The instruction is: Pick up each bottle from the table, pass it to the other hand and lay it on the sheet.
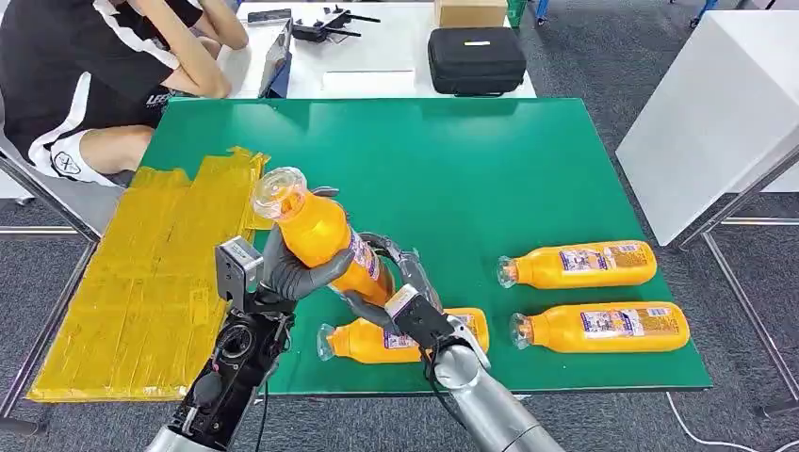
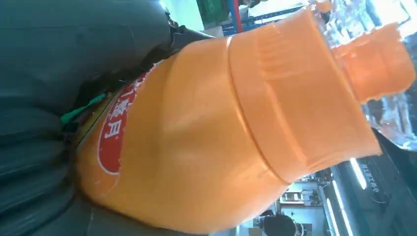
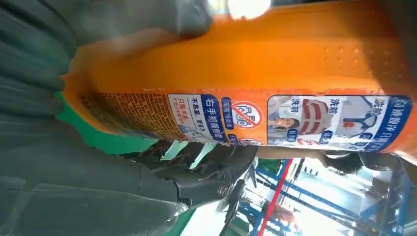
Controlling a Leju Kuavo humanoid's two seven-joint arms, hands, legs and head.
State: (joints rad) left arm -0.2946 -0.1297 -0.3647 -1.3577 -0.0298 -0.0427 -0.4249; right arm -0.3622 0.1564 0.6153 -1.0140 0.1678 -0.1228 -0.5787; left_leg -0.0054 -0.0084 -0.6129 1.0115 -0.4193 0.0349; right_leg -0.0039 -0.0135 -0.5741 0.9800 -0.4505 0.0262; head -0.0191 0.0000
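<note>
Yellow sheet [image 1: 141,282] covers the left end of the green worktop [image 1: 452,160], free to take a bottle. Just right of it the left hand [image 1: 292,273] wraps its fingers around the raised orange bottle [image 1: 320,235], tilted cap-up. The right hand [image 1: 400,292] cups the lower body, seemingly mid-handover, so both bear it. Three more bottles [image 1: 579,264] lie sideways on the worktop to the right, awaiting pickup.

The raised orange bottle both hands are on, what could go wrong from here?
The raised bottle is gripped by the left hand and right hand together; a badly timed release could drop it onto the bottle lying below. The yellow sheet lies off to the robot's left, so the carry could clip the table's edge.
</note>
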